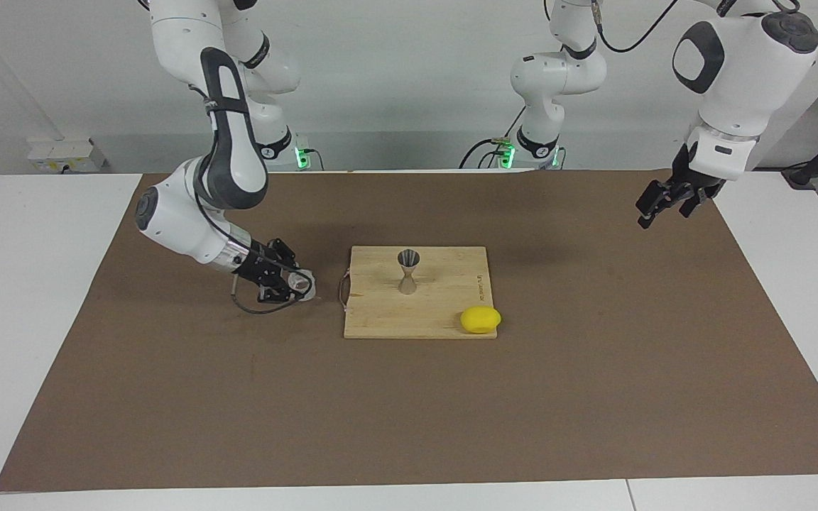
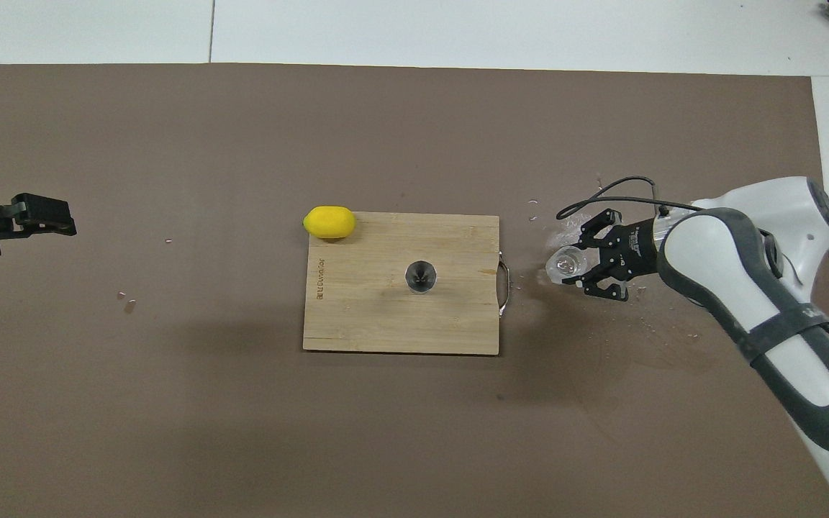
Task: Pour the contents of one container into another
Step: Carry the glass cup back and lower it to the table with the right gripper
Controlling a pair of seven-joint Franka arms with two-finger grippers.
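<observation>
Gripping glass tumbler (image 1: 300, 284) low at mat level: right gripper (image 1: 294, 285) clamped on it, just beside cutting board's (image 1: 380, 316) handle end, toward right arm's end of table. Tumbler upright or slightly tilted; cannot tell if lifted off mat (image 1: 167, 397). Jigger (image 1: 408, 270) upright mid-board, apart from tumbler. Lemon (image 1: 481, 319) at board corner farther from robots than jigger. Left gripper (image 1: 672, 203) waiting, fingers apart, empty, raised over mat edge at left arm's end. Judgement: grasp done; set tumbler down beside board, let go.
</observation>
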